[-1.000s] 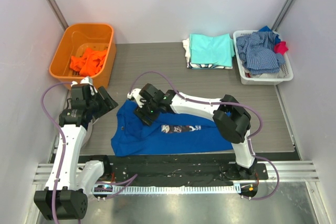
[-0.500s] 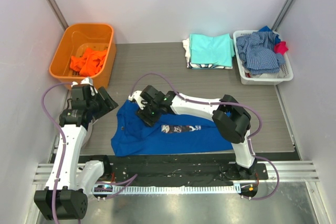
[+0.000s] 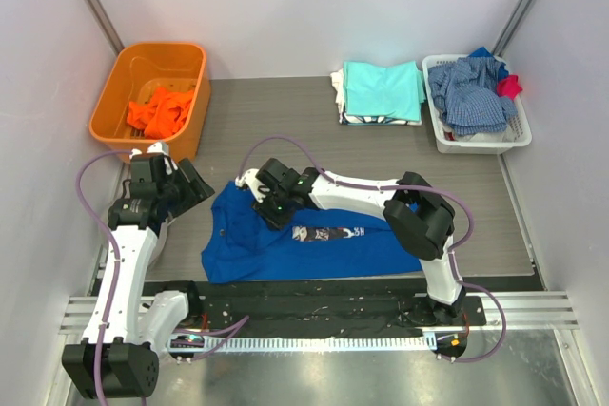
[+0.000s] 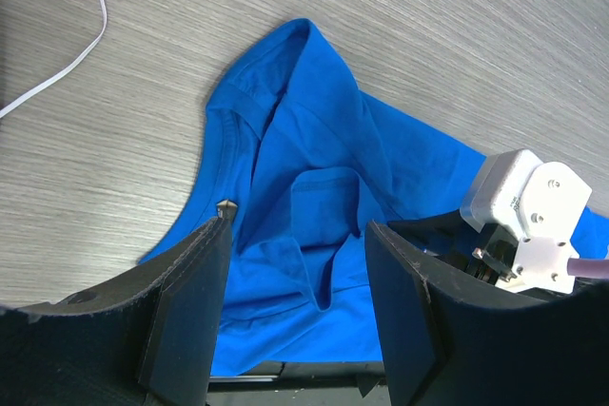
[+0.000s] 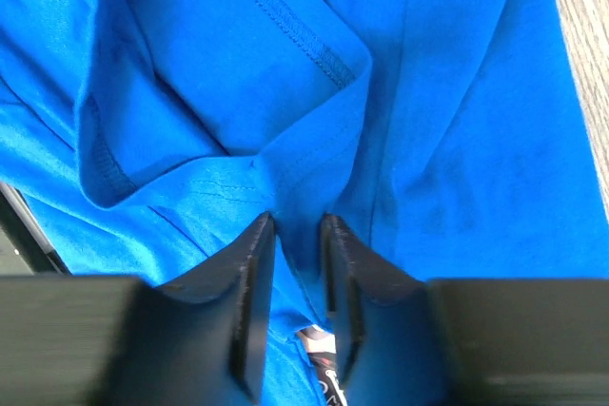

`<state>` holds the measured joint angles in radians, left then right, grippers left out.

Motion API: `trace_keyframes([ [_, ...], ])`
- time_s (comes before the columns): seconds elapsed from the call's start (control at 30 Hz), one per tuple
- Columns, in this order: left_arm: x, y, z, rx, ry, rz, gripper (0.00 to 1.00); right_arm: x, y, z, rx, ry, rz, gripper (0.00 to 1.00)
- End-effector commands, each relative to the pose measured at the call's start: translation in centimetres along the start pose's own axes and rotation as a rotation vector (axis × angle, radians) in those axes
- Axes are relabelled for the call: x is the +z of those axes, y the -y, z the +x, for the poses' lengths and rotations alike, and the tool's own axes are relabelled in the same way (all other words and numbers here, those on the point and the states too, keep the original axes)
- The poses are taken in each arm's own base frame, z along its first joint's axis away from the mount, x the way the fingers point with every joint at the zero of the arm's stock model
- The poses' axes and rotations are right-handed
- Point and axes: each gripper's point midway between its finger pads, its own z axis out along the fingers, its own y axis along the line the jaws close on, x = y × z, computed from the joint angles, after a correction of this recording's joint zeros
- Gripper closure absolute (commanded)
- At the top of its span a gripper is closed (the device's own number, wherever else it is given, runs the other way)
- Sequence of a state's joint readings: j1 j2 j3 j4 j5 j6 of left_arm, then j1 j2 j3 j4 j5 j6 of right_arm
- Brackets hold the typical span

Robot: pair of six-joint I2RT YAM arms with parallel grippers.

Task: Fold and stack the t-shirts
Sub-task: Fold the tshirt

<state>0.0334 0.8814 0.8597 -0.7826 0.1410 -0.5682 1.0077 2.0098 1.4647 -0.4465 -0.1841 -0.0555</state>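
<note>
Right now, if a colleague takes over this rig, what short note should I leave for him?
Left gripper: open, above the blue t-shirt, holding nothing.
Right gripper: shut on a fold of that shirt, which lies crumpled on the table at its near edge.
Done: aqua t-shirt folded on a stack at the back.
To do: fold and stack the blue one, then the orange t-shirt in the orange bin.

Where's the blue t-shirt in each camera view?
Top external: blue t-shirt lies spread at lower centre.
Left wrist: centre to lower right.
Right wrist: fills nearly the whole frame.
Shared landmark: the right gripper pinching its fabric, seen in all three.
</note>
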Motion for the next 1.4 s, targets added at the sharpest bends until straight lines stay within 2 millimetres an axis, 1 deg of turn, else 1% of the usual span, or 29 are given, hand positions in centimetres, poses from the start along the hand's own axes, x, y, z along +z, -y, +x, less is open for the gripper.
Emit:
trace_keyframes([
  [0.0,-0.1,0.2,-0.4,0.003,0.019,0.013,0.38,-1.2,-0.5,-1.4,-0.012,0.048,-0.015,0.76],
  [0.07,-0.1,0.2,-0.4,0.003,0.018,0.014,0.38,-1.6,-0.5,-1.8,-0.008,0.059,-0.017,0.81],
  [0.17,0.0,0.2,-0.3,0.002,0.014,0.014,0.38,-2.1,-0.9,-2.1,-0.005,0.072,-0.029,0.83],
  [0.3,-0.1,0.2,-0.3,0.002,0.013,0.019,0.37,-3.1,-1.6,-2.4,-0.002,0.089,-0.045,0.83],
  [0.47,-0.1,0.3,-0.1,-0.003,0.011,0.023,0.37,-4.5,-3.3,-2.4,-0.018,0.096,-0.070,0.82],
  [0.67,-0.3,0.4,-0.3,-0.003,0.014,0.027,0.38,-5.3,-5.4,-1.4,-0.033,0.076,-0.095,0.80],
  [0.8,-0.3,0.5,-0.2,-0.006,0.012,0.032,0.38,-5.5,-6.2,-0.1,-0.036,0.052,-0.102,0.78],
  [0.9,-0.3,0.6,-0.2,-0.006,0.010,0.034,0.38,-5.4,-6.6,0.9,-0.040,0.032,-0.101,0.78],
  [0.97,-0.3,0.6,-0.2,-0.008,0.010,0.034,0.38,-5.8,-6.6,1.1,-0.043,0.033,-0.096,0.78],
  [1.0,-0.3,0.6,-0.2,-0.008,0.008,0.035,0.38,-5.8,-6.6,1.5,-0.041,0.024,-0.094,0.78],
  [1.07,-0.3,0.6,-0.2,-0.007,0.010,0.036,0.38,-6.1,-6.7,1.8,-0.045,0.022,-0.089,0.76],
  [1.1,-0.3,0.6,-0.1,-0.011,0.007,0.035,0.38,-6.2,-6.6,2.3,-0.042,0.007,-0.086,0.75],
  [1.23,-0.3,0.7,-0.1,-0.015,0.005,0.039,0.38,-6.7,-6.6,3.3,-0.045,-0.015,-0.070,0.64],
  [1.27,-0.2,0.7,-0.1,-0.017,0.004,0.039,0.39,-6.9,-6.5,3.3,-0.023,-0.010,-0.064,0.62],
  [1.3,-0.2,0.7,-0.1,-0.017,0.002,0.041,0.38,-7.0,-6.6,3.8,-0.020,-0.018,-0.062,0.61],
  [1.37,-0.2,0.7,0.0,-0.022,0.001,0.042,0.39,-7.4,-6.6,3.9,-0.018,-0.013,-0.062,0.55],
])
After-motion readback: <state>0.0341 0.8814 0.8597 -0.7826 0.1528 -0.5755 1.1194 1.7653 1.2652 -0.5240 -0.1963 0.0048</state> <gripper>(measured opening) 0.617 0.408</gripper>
